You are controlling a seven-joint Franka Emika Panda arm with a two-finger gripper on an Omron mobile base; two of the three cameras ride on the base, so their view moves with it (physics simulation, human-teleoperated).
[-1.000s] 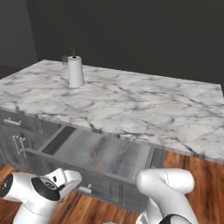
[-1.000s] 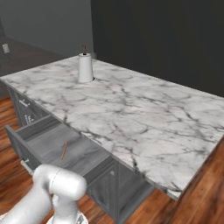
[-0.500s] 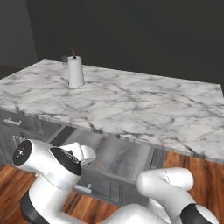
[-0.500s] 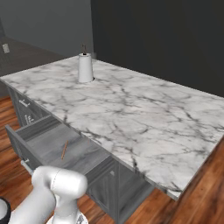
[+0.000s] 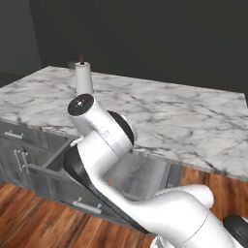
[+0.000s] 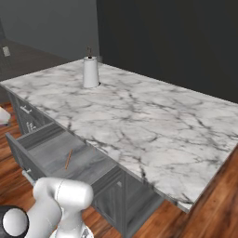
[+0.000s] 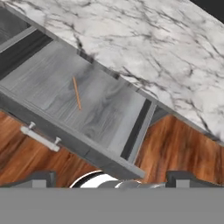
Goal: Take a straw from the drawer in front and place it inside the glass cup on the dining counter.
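**In front of the open drawer, claw spread wide**

Behind the white arm (image 5: pixel 104 140), much of the drawer (image 6: pixel 56 155) is hidden in the left base view. Inside the pulled-out drawer the straw (image 7: pixel 77 93) lies flat and alone on the grey floor. The claw (image 7: pixel 111 179) hangs high in front of the drawer, finger tips far apart, holding nothing. A paper-towel roll (image 6: pixel 90 72) stands on the marble table (image 6: pixel 153 125).

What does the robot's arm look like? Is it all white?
Mostly white. The arm is made of smooth, rounded, shiny white tube pieces joined by dark, nearly black rings at the bends. One end has a flat dark grey round cap with a tiny dot in the middle. In the right base view a fat white elbow shows with a dark ball-shaped joint beside it. The gripper has two small dark grey fingertips.
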